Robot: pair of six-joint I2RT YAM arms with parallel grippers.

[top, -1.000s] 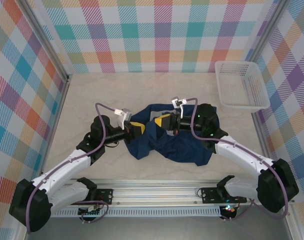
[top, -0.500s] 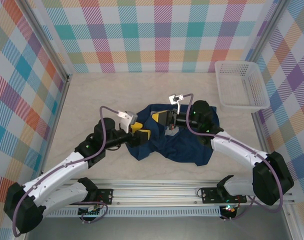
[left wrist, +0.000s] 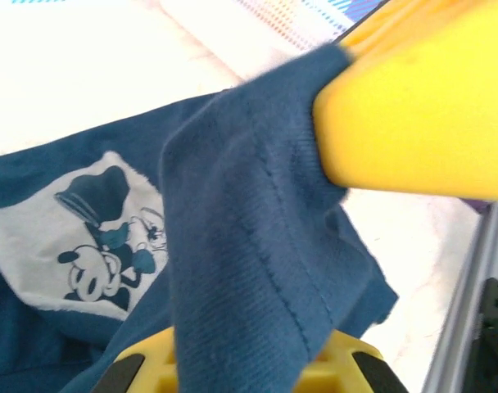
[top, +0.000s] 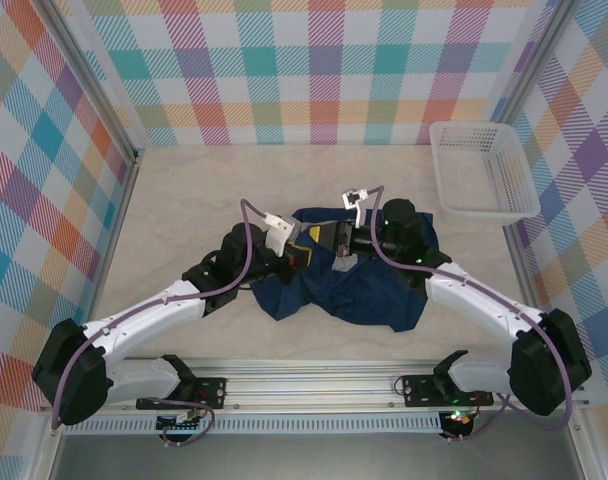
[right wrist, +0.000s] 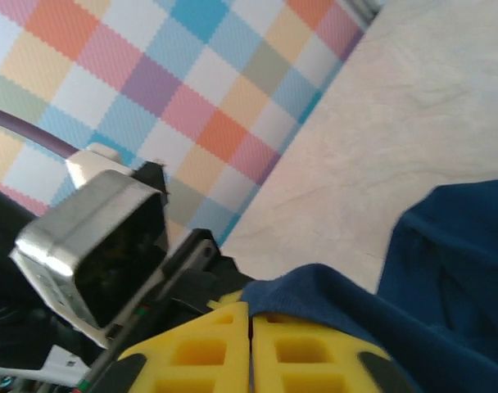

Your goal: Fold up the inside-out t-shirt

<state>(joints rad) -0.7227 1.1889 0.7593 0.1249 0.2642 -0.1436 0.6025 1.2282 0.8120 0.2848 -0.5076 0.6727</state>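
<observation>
Shirt: the inside-out t-shirt is bunched mid-frame in the top view.
Left gripper: pinching a hem fold.
Right gripper: pressed together, hold on the cloth unclear.
Risk: you pull, it slips — the shirt bunches.

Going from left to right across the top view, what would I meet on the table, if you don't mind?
Left hand → right hand → basket; the t-shirt lies under both hands.

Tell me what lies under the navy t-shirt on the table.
Pale table shows all around the t-shirt, so it rests on that. Anything beneath the crumpled cloth is covered and cannot be seen. The left gripper pinches a fold near its left edge.
</observation>
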